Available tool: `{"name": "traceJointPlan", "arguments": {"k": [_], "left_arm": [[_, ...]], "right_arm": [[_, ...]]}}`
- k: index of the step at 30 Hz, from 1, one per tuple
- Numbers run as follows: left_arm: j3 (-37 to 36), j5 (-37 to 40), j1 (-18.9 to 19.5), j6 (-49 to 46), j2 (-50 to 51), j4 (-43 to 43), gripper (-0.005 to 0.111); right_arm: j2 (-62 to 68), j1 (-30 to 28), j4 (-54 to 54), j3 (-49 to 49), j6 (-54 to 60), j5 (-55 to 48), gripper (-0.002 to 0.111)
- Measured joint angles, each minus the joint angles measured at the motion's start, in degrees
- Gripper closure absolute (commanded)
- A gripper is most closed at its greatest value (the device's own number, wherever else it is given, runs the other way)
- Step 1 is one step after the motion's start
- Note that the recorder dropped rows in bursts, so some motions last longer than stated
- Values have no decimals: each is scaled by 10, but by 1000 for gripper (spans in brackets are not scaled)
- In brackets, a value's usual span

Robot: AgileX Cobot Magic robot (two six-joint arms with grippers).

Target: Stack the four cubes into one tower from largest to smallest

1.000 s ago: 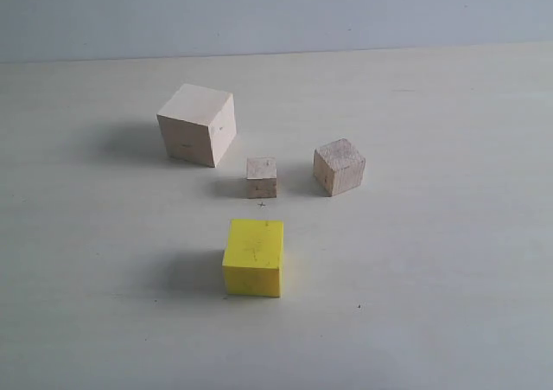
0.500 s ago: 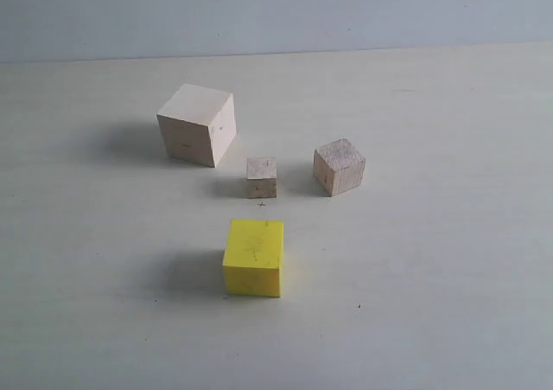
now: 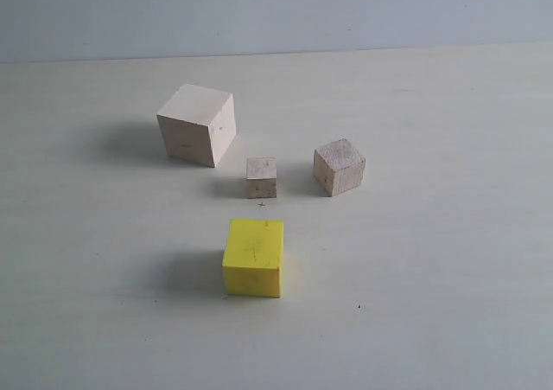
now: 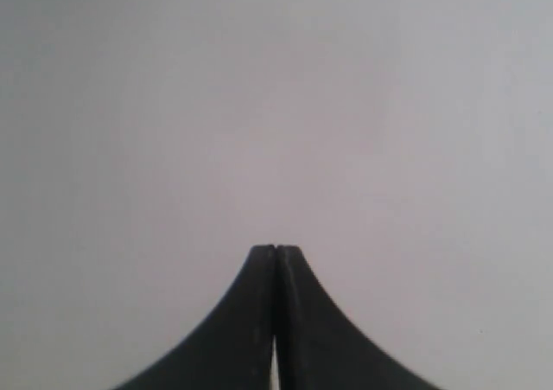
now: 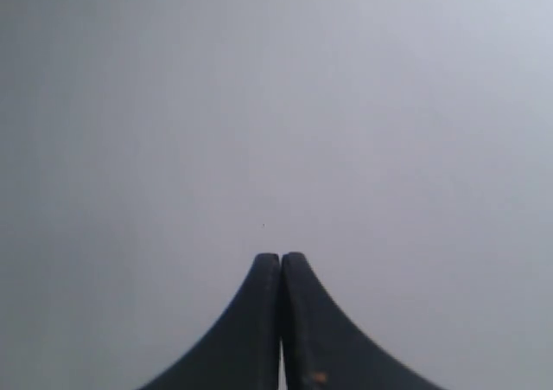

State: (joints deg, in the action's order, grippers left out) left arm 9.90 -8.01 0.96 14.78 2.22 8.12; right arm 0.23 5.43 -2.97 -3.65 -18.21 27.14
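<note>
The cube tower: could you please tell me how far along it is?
Nothing is stacked yet: the large wood cube, yellow cube, medium wood cube and tiny wood cube sit apart on the table. Nothing is in hand; the left pincer and right pincer are shut and empty, with no cube in their views. All three placements are left: yellow on large, then medium, then tiny.

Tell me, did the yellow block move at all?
No. The yellow cube sits in the same spot as before, in front of the tiny cube in the exterior view.

left jaws matte black, curved, flaring toward base; right jaws alike, small orange speck [image 5: 318, 377]
</note>
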Motion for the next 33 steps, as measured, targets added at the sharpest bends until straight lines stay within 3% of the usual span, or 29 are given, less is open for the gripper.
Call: {"name": "traceJointPlan", "arguments": {"k": [9,16,26,33], "left_arm": [[145,125,-10,55,159,11,107],[239,218,-105,51,291,11,107],[317,256,-259,-32,428,11,107],[324,306,-282,-67,519,11,107]], "right_arm": [[45,8,-18,-153,-13,-182,108],[155,72,-18,-251,-14,-277,108],[326,190,-9,-321,8,-419,108],[427,221,39,-323,70,-575,108]]}}
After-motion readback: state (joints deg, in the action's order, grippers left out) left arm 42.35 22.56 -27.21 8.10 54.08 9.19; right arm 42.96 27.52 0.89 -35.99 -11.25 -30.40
